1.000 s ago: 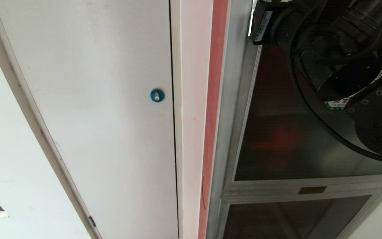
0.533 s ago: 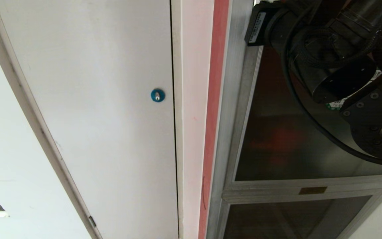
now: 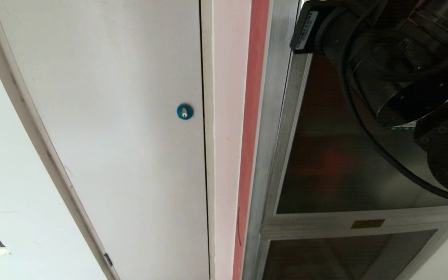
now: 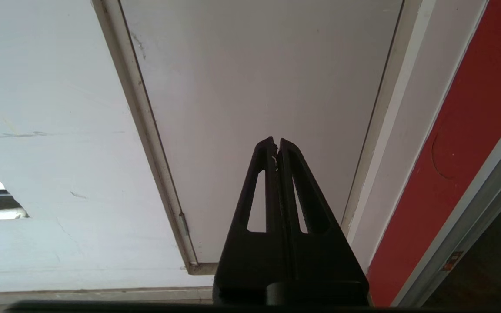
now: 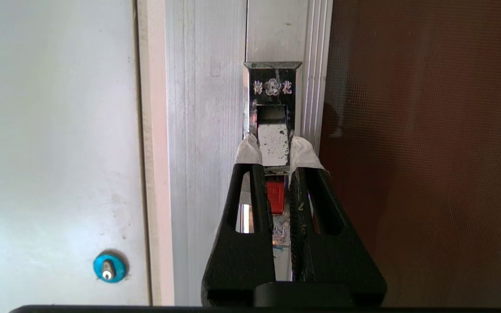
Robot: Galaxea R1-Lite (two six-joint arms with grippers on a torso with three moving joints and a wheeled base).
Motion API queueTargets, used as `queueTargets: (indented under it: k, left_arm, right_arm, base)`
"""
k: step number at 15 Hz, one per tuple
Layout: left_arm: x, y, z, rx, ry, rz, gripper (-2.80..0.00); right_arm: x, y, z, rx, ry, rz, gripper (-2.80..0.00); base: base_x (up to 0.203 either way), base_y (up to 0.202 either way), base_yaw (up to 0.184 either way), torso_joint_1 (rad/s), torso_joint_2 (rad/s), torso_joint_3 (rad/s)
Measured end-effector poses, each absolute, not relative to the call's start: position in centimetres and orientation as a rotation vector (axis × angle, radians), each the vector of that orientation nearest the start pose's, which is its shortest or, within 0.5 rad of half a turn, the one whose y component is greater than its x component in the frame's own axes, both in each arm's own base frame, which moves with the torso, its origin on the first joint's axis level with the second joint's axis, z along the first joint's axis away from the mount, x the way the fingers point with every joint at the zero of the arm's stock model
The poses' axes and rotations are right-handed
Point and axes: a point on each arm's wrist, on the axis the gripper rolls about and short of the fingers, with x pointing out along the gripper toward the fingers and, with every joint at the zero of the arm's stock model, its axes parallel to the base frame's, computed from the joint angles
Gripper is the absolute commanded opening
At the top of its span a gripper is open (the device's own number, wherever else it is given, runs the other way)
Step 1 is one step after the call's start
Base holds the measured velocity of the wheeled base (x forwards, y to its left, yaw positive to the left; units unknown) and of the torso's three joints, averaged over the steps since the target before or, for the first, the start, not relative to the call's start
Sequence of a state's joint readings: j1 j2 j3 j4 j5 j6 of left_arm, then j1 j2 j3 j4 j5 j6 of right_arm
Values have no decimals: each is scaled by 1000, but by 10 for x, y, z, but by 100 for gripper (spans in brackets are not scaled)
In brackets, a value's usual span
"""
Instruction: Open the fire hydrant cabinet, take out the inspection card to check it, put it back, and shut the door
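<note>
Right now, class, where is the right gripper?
In the right wrist view, the right gripper is shut on the door latch, on the door's silver frame between the white panel door and the dark glass.

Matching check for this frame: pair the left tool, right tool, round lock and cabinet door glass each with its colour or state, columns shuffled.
Things:
1. left tool
2. right tool
3. round lock
4. door glass

States:
A. blue, on the white panel door
B. dark tinted, with a red glow behind it
C. shut on nothing, in front of the white panel door
D. closed around the metal latch handle on the cabinet frame

Pairs: 1-C, 2-D, 3-A, 4-B
</note>
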State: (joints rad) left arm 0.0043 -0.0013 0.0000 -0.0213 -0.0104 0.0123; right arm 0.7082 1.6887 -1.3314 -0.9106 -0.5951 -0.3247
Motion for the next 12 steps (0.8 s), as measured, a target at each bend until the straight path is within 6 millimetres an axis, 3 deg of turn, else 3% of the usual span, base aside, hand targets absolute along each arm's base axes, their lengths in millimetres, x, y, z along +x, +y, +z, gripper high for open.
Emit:
queueTargets:
  k: [11,12]
  left_arm:
    - [-23,0,78,12,-22,-6,-280]
    - [-23,0,78,12,-23,-6,-280]
  right_arm:
    - [225,182,362,19,-447,53,-280]
    - [225,182,361,19,-446,53,0]
  base:
    - [0,0,0,0,0,0]
    - [0,0,0,0,0,0]
